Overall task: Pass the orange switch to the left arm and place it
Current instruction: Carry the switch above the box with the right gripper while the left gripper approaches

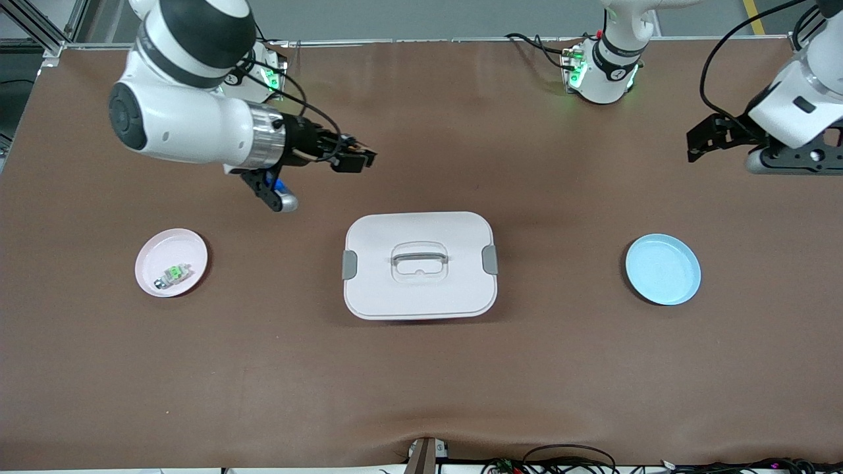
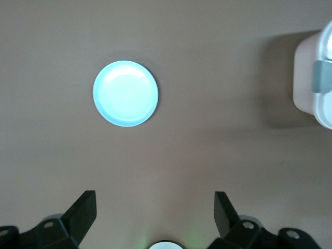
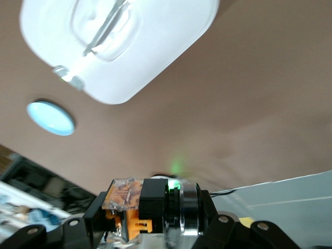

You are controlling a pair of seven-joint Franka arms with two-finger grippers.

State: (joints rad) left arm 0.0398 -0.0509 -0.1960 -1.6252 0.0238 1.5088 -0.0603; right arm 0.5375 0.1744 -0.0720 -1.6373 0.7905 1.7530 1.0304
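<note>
While the left gripper (image 2: 153, 218) waits open, the right gripper (image 1: 359, 158) clamps the orange switch (image 3: 129, 207) above the table.

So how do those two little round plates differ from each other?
The pink plate lies toward the right arm's end of the table and holds a small green-and-white component. The blue plate lies toward the left arm's end and holds nothing. Both are small, round and flat on the table, with the white box between them.

High front camera faces the robots; all views share the box (image 1: 419, 264).
</note>
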